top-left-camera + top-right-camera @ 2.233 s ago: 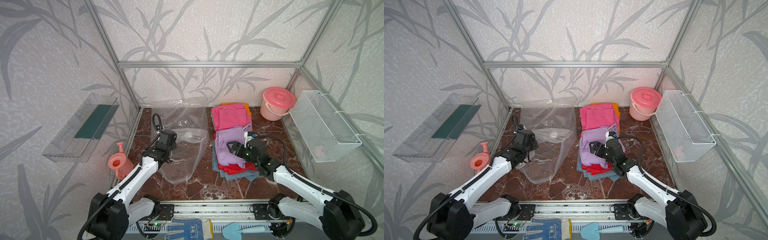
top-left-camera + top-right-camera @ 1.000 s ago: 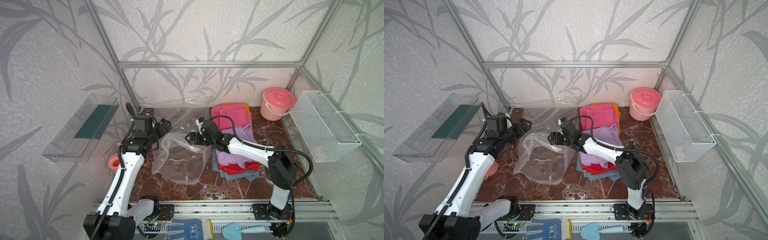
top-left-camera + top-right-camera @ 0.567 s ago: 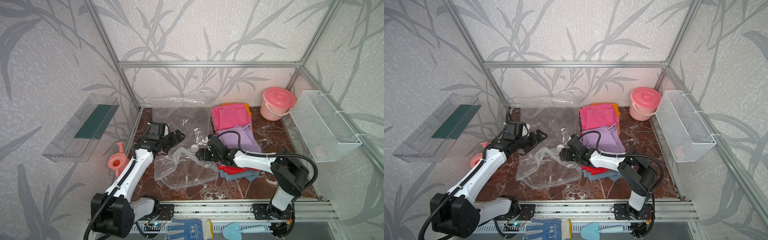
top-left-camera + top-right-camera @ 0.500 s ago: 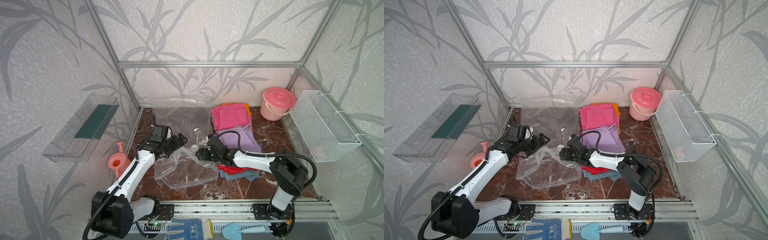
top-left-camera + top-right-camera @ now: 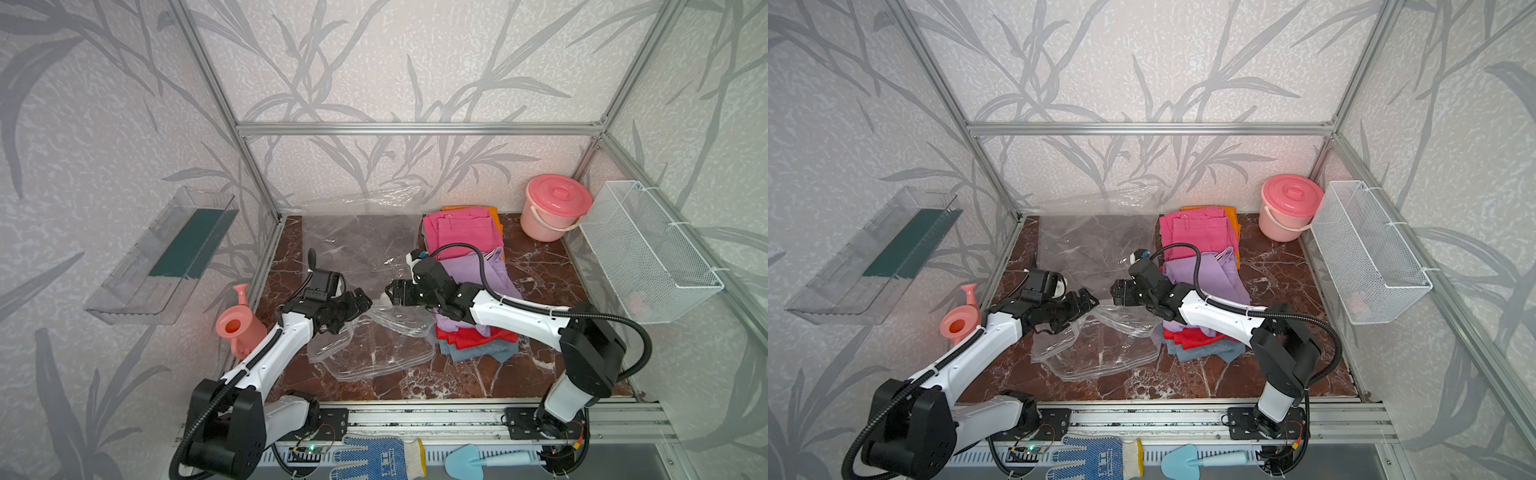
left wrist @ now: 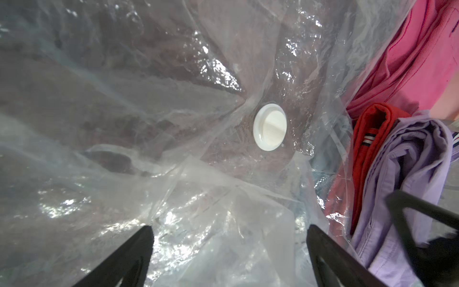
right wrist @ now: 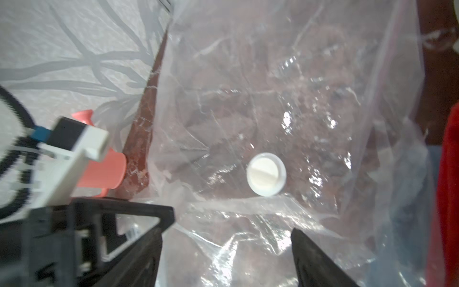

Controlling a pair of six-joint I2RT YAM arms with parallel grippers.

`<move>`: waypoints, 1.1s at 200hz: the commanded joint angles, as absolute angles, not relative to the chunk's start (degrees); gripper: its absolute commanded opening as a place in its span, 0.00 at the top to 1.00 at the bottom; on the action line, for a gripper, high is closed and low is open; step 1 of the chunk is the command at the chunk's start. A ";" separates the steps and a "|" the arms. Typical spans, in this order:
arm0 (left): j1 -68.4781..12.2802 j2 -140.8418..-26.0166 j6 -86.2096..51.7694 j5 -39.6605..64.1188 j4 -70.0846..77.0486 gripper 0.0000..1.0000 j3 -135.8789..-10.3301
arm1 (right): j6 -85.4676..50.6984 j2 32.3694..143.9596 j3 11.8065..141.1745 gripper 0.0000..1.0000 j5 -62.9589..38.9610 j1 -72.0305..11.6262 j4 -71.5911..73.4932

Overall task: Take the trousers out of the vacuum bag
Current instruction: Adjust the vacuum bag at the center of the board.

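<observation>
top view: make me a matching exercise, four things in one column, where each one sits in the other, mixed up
1 pink bucket
2 watering can
3 dotted glove
4 vacuum bag

a front rail, by the blue scoop
b back right corner
c centre, left of the trousers
d left edge, by the left arm

Pairs: 1-b, 2-d, 3-a, 4-c
</observation>
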State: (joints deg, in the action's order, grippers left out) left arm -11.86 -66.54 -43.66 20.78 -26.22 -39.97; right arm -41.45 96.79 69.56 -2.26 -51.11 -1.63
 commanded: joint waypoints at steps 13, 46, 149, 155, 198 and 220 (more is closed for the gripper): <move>-10.82 -63.51 -44.64 19.42 -25.14 0.03 -37.95 | -40.88 96.59 71.05 0.24 -5.02 -54.65 -4.30; -9.48 -63.61 -45.15 21.22 -22.94 0.02 -37.03 | -42.80 96.17 65.57 0.40 -4.13 -57.88 -4.01; -4.58 -64.25 -45.09 23.80 -21.29 0.02 -34.45 | -46.75 94.31 50.27 0.49 -2.51 -57.75 -4.04; -4.50 -64.23 -45.09 23.95 -21.34 0.02 -34.51 | -46.36 93.42 50.56 0.49 -2.10 -57.74 -4.23; -3.96 -63.51 -44.82 24.60 -22.15 0.02 -35.07 | -42.43 86.90 57.24 0.49 0.27 -57.83 -7.43; -3.74 -63.02 -44.91 24.02 -22.32 0.02 -34.81 | -40.65 88.26 62.72 0.50 -0.65 -57.98 -7.93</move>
State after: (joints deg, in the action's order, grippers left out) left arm -4.25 -64.29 -44.86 23.79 -22.17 -35.05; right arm -43.81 88.51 56.95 -1.69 -58.02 -6.17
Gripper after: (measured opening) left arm 0.978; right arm 0.506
